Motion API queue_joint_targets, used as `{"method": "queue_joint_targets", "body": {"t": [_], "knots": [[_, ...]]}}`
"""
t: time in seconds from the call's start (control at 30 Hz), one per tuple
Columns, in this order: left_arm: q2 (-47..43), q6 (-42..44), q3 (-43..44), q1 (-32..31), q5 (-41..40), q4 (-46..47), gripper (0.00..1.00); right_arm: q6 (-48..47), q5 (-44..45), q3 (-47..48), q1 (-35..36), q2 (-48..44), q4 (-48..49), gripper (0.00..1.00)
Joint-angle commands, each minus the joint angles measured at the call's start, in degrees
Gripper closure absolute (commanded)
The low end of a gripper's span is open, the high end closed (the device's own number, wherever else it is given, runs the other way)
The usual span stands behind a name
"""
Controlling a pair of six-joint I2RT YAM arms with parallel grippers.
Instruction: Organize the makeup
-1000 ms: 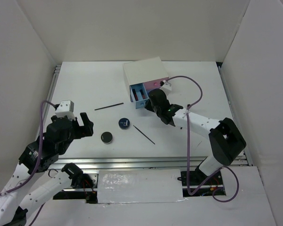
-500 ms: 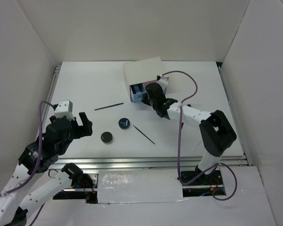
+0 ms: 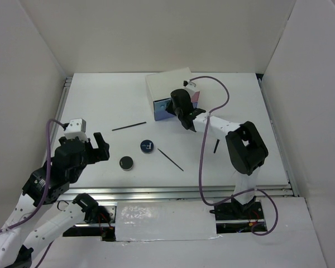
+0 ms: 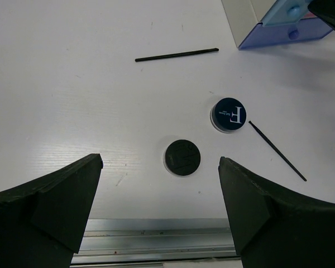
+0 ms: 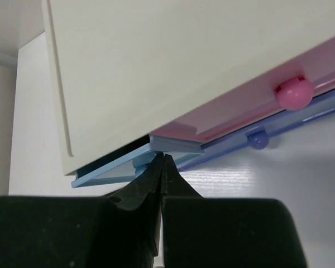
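Two round black compacts lie mid-table: a plain one (image 3: pixel 126 162) (image 4: pixel 182 157) and one with a white mark (image 3: pixel 147 146) (image 4: pixel 229 113). One thin black stick (image 3: pixel 129 126) (image 4: pixel 176 54) lies behind them, another (image 3: pixel 170 159) (image 4: pixel 276 151) to their right. A short dark pencil (image 3: pixel 215 146) lies by the right arm. My left gripper (image 3: pixel 97 146) (image 4: pixel 159 167) is open and empty, left of the plain compact. My right gripper (image 3: pixel 181 107) (image 5: pixel 163 159) is shut, its tips against the light blue drawer front (image 5: pixel 117 170) beside its knob (image 5: pixel 140 162).
The white box (image 3: pixel 170 88) (image 5: pixel 184 67) stands at the back centre, with a closed pink drawer (image 5: pixel 251 100) and a blue drawer (image 5: pixel 258 139) (image 4: pixel 285 28) almost closed. White walls enclose the table. A metal rail (image 4: pixel 156 240) runs along the near edge.
My right gripper has moved back towards the box, and the open light blue drawer has slid in until it is almost closed. The left arm and the loose makeup have not moved.
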Motion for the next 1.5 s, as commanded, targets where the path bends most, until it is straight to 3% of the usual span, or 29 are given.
{"method": "queue_joint_targets", "body": {"t": [0.0,0.2,0.47,0.6,0.7,0.73,0.77,0.83,0.93,0.97,1.1,1.23,1.47], "knots": [[0.4,0.2,0.5,0.5,0.3,2.6,0.01,-1.6,-1.2,0.8,-1.2,0.2,7.5,0.99],[0.3,0.3,0.4,0.8,0.6,2.7,0.01,-4.8,-5.5,-2.4,-1.4,-0.9,15.4,0.97],[0.2,0.5,0.4,0.9,0.7,2.9,0.01,-4.7,-7.3,-1.2,-1.3,0.6,15.4,0.97],[0.3,0.6,0.4,1.0,0.9,2.8,0.01,-2.6,-6.4,-6.9,-1.3,-3.3,16.6,0.96],[0.2,0.7,0.3,1.0,1.1,2.9,0.01,-0.8,-4.7,-14.8,-1.8,-9.3,19.9,0.82],[0.1,0.7,0.3,1.0,1.0,2.9,0.01,-0.2,-4.8,-16.6,-2.1,-10.7,21.9,0.74],[-0.1,0.7,0.3,1.0,1.1,2.9,0.01,0.1,-5.7,-18.6,-2.5,-13.2,22.8,0.57],[-0.2,0.7,0.3,1.1,1.2,3.1,0.01,1.0,-7.0,-23.0,-4.1,-15.6,26.0,0.43],[-0.4,0.8,0.2,1.2,1.3,3.1,0.01,0.2,-15.3,-27.0,-8.1,-15.4,33.0,0.29],[-0.4,0.9,0.2,1.3,1.3,3.1,0.01,0.1,-23.6,-27.6,-9.5,-14.7,35.6,0.26],[-0.8,0.8,0.2,1.3,1.3,3.1,0.01,4.5,-39.5,-27.9,-16.6,-7.4,48.5,0.22],[-1.0,0.8,0.2,1.3,1.3,3.1,0.01,7.1,-45.9,-24.4,-20.6,-2.2,49.9,0.23],[-0.9,0.8,0.1,1.3,1.3,3.1,0.01,5.5,-47.3,-19.3,-21.7,1.4,45.0,0.23]]}}
